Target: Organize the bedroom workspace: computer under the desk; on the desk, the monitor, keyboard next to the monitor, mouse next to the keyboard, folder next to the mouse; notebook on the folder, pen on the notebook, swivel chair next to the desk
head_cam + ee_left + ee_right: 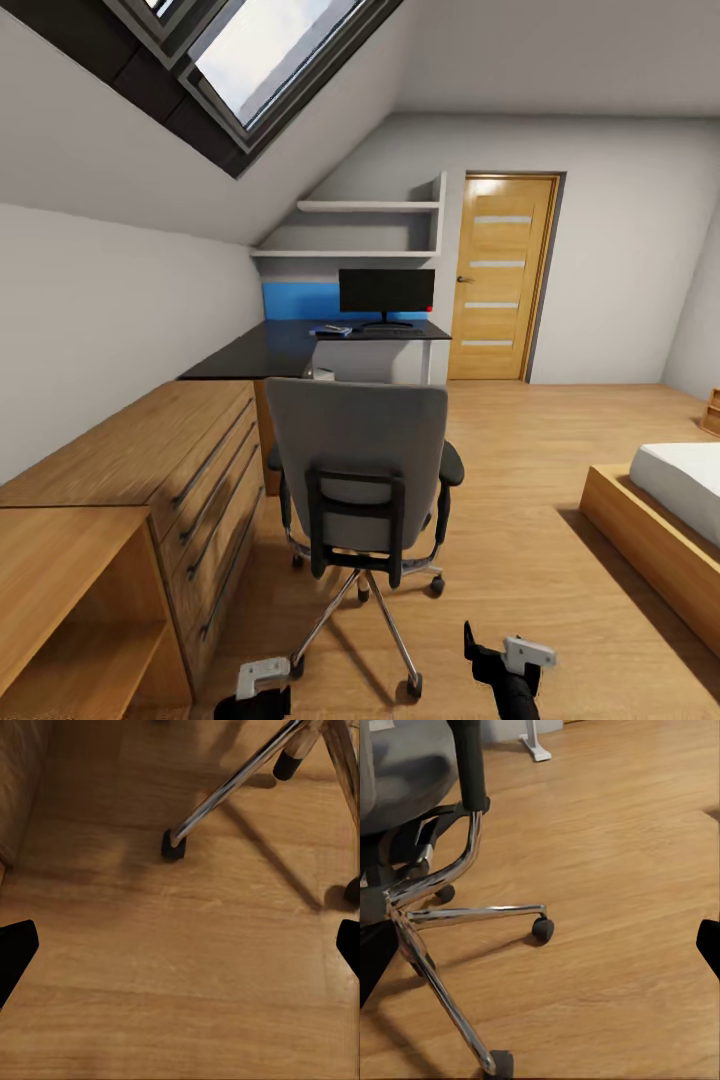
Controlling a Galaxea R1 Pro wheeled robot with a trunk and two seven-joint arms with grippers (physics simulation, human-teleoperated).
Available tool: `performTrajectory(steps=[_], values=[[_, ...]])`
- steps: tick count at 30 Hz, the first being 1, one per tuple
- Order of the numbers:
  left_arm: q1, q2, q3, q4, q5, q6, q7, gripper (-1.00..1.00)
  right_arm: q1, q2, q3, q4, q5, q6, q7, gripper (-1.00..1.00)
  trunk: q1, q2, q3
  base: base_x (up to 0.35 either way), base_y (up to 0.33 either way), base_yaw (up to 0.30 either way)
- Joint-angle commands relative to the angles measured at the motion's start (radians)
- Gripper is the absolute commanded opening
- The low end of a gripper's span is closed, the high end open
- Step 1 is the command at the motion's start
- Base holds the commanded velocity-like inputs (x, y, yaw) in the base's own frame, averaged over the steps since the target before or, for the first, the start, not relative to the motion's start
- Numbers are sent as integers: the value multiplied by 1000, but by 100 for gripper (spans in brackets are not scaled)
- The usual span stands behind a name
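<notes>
Grey padded swivel chair on chrome wheeled base stands directly ahead of both grippers, blocking the black L-shaped desk beyond. Left gripper and right gripper: fingers spread wide, empty, above wood floor. Black flat monitor on desk; light wooden drawer unit left.

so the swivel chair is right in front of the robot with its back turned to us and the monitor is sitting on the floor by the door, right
Not quite. The swivel chair does stand close in front, back toward the camera, but the monitor is on the desk, not the floor. The head view shows it upright on the far end of the black top, left of the door.
</notes>
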Motion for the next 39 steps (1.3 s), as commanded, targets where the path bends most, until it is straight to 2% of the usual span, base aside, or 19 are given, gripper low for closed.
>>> performTrajectory(steps=[1, 5, 10, 14, 18, 19, 20, 22, 23, 24, 26, 30, 33, 34, 39], values=[[-24, -1, -8, -2, 9, 11, 7, 100, -20, -1, 8, -18, -3, 52, -27, 100, 4, -8, -4, 0, 0, 0], [-79, -2, -8, -4, 10, 47, 8, 100, -81, 2, 8, -40, 0, 179, -76, 100, 19, -36, -17, 0, 0, 0], [-159, -6, -7, -4, 11, 113, 8, 100, -165, 4, 9, -51, 5, 413, -104, 100, 38, -71, -33, 0, 0, 0], [-211, -29, -4, -5, 12, 149, 8, 100, -190, 2, 9, -51, 3, 485, -107, 100, 54, -99, -45, 0, 0, 0], [-236, -49, 2, -3, 15, 155, 5, 100, -198, 5, 14, -41, 3, 509, -106, 100, 69, -127, -58, 0, 0, 0], [-238, -50, 2, 23, 15, 132, 3, 100, -199, 12, 16, -38, 3, 507, -107, 100, 73, -134, -61, 0, 0, 0], [-239, -58, 0, 47, 15, 57, 0, 100, -198, 45, 17, -35, 7, 504, -107, 100, 77, -141, -64, 0, 0, 0], [-239, -62, 1, 50, 15, 50, -1, 100, -196, 55, 19, -37, 20, 502, -106, 100, 84, -155, -70, 0, 0, 0], [-239, -63, 1, 51, 15, 47, -1, 100, -196, 62, 20, -38, 32, 499, -107, 100, 88, -162, -73, 0, 0, 0], [-239, -67, -1, 61, 14, 44, -3, 100, -194, 99, 20, -37, 93, 476, -109, 100, 92, -169, -76, 0, 0, 121], [-239, -82, -2, 71, 13, 42, -4, 100, -192, 118, 20, -36, 151, 447, -109, 100, 96, -176, -80, 0, 0, 208], [-239, -105, -5, 86, 9, 41, -6, 100, -190, 126, 20, -35, 179, 432, -105, 100, 96, -176, -80, 0, 0, 114], [-239, -111, -8, 91, 7, 41, -8, 100, -185, 128, 20, -35, 186, 430, -103, 100, 96, -176, -80, 0, 0, 21], [-239, -115, -8, 97, 7, 41, -9, 100, -171, 129, 21, -35, 218, 426, -99, 100, 96, -176, -80, 0, 0, 3], [-239, -116, -9, 113, 3, 40, -9, 100, -161, 136, 22, -35, 285, 424, -98, 100, 96, -176, -80, 70, 0, 1]])
